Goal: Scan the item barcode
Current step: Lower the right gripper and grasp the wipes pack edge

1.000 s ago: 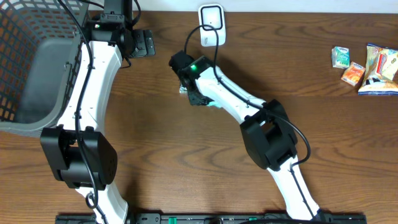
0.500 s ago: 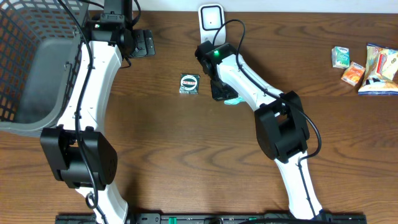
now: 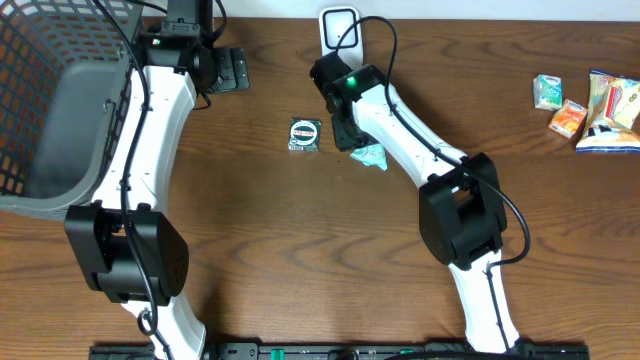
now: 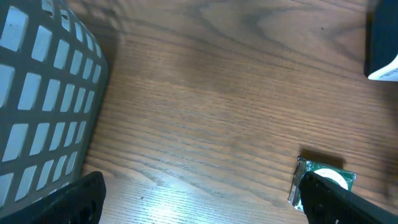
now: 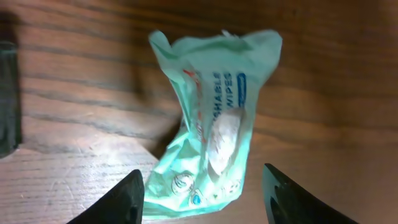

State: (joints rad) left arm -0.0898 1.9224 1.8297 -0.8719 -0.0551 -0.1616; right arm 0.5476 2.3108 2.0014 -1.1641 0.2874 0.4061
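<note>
A crumpled teal wipes packet (image 5: 214, 118) lies on the wooden table between the spread fingers of my right gripper (image 5: 205, 199), with a gap on each side. From overhead the packet (image 3: 371, 155) pokes out beside the right gripper (image 3: 350, 130), just below the white scanner (image 3: 340, 26). A small square green-and-black packet (image 3: 304, 134) rests flat to the left of it and also shows in the left wrist view (image 4: 323, 180). My left gripper (image 3: 234, 70) hovers open at the back left, holding nothing (image 4: 199, 208).
A large grey mesh basket (image 3: 55, 110) fills the left edge, close to the left arm (image 4: 43, 93). Several snack packets (image 3: 590, 105) lie at the far right. A dark object (image 5: 6, 93) sits at the right wrist view's left edge.
My right gripper moved right, off the small square packet, and toward the scanner with the teal packet. Its jaws have opened and the teal packet now rests on the table. The left arm stayed still.
</note>
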